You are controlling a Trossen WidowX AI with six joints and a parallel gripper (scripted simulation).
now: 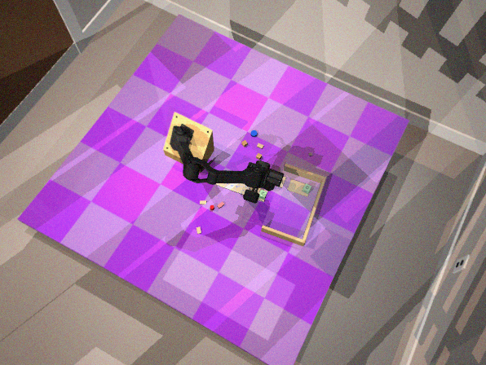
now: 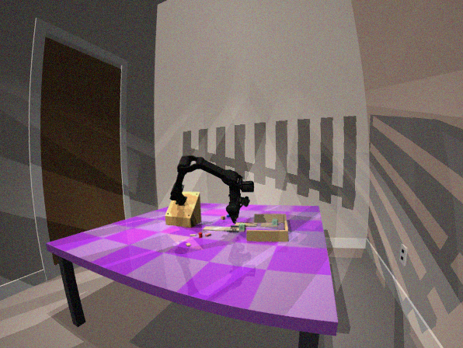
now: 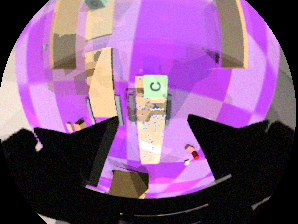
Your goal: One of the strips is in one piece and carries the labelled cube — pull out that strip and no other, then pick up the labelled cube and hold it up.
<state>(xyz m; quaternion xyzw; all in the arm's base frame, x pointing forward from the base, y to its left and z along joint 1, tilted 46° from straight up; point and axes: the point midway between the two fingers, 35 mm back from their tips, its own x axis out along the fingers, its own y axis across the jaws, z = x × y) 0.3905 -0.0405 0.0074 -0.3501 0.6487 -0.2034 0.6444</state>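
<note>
A speckled strip (image 1: 232, 187) (image 2: 217, 229) (image 3: 151, 131) lies outside the tray, in one piece where visible. A green cube (image 1: 262, 194) (image 2: 241, 227) (image 3: 155, 86) marked C sits on its tray-side end. A plain strip (image 3: 103, 85) lies beside it; a gap separates it from another plain piece (image 1: 298, 187) (image 3: 100, 22) inside the tray, which carries a second green cube (image 1: 307, 188) (image 2: 275, 222) (image 3: 95, 4). My gripper (image 2: 234, 221) (image 3: 153, 117) is open and empty, above the speckled strip just short of the C cube. In the top view the arm hides the fingertips.
The tray's wooden walls (image 1: 314, 216) (image 2: 268, 235) (image 3: 232, 40) stand beyond the C cube. Thin grey rails (image 3: 119, 110) flank the strips. A red cylinder (image 1: 212, 208) (image 3: 195, 155), a pink block (image 1: 221, 204), a blue disc (image 1: 254, 134) and several small blocks lie around.
</note>
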